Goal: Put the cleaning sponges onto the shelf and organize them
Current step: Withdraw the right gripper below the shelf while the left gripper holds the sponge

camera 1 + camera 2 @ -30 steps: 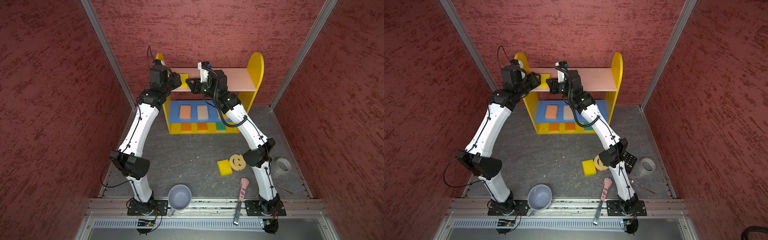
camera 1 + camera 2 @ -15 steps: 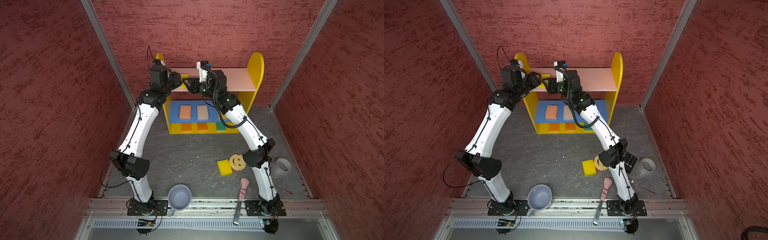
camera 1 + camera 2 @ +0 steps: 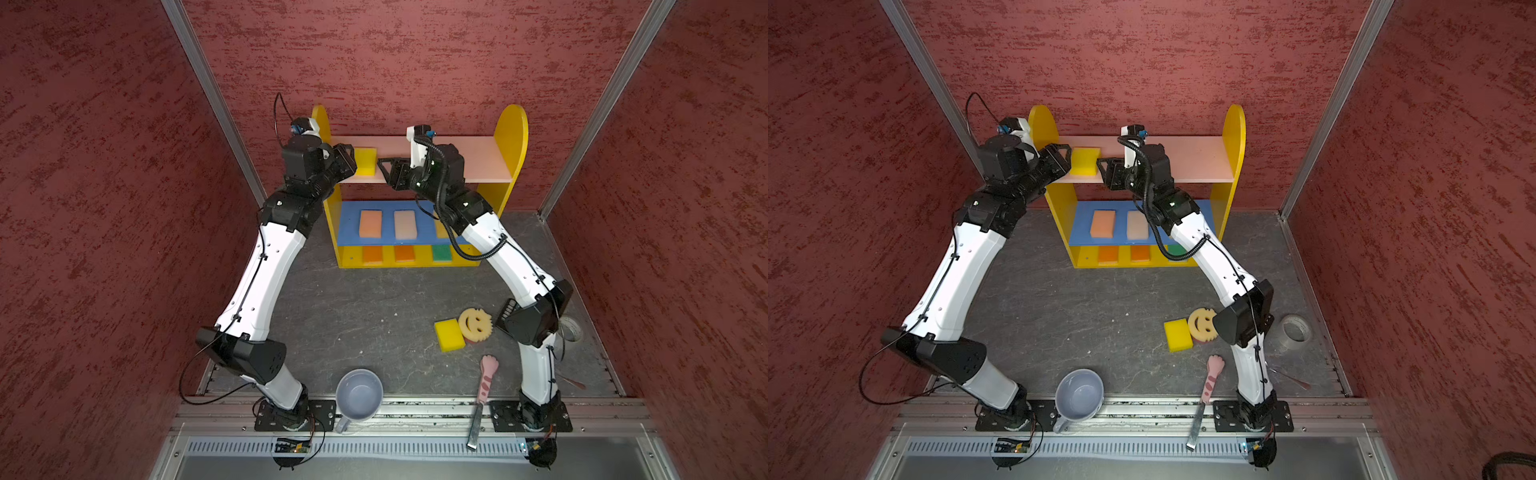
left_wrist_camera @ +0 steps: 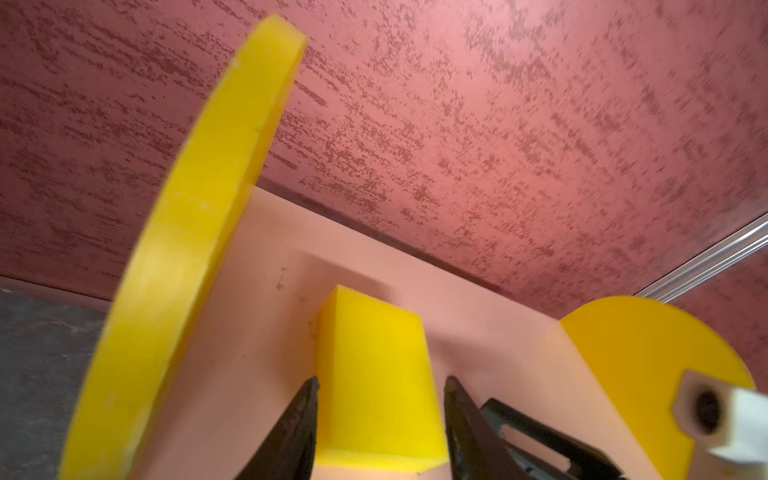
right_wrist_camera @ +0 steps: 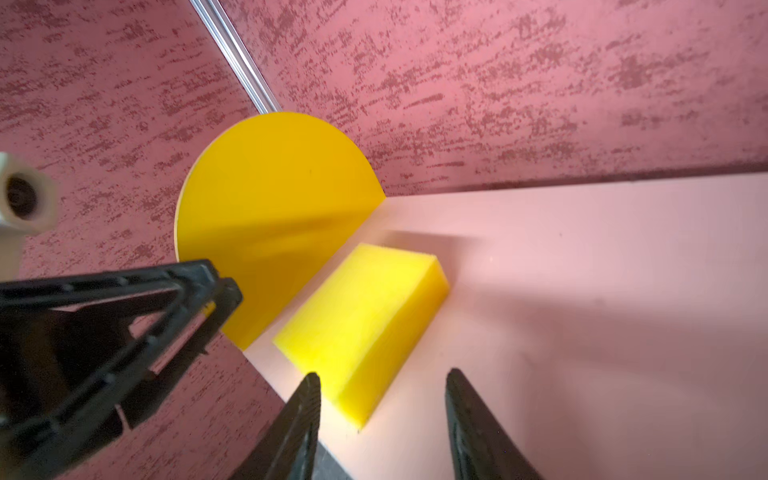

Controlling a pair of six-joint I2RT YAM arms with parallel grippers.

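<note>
The yellow sponge (image 3: pixel 365 161) lies flat on the pink top board (image 3: pixel 473 162) of the shelf (image 3: pixel 514 137), directly between the two claws. The left claw (image 4: pixel 382 380) has its fingers apart with nothing between them, their tips just short of the sponge. The right claw (image 5: pixel 383 372) has its jaws apart with nothing gripped. Its tips are just beside the sponge's opposite side, and one corner of the block points into the gap. In both top views the claws face each other across the block. The yellow side panel (image 4: pixel 187 232) rises close beside the left claw.

One tier below the claws, on the blue middle board (image 3: pixel 345 224), a peach sponge (image 3: pixel 370 223) and a pale pink sponge (image 3: pixel 405 224) lie side by side, apart. Lower again, on the bottom board (image 3: pixel 345 261), an orange sponge (image 3: pixel 372 254), a second orange sponge (image 3: pixel 404 253) and a green sponge (image 3: pixel 442 252) sit in a row.

Well back from both claws, on the tabletop (image 3: pixel 353 311) by the right arm's elbow, a second yellow sponge (image 3: pixel 449 334) lies right against the round smiley sponge (image 3: pixel 476 325). Farther back, at the tabletop's front edge, are a grey-blue mug (image 3: pixel 358 395) and a pink cat-paw tool (image 3: pixel 487 374). A roll of tape (image 3: pixel 1295 332) sits past the elbow.
</note>
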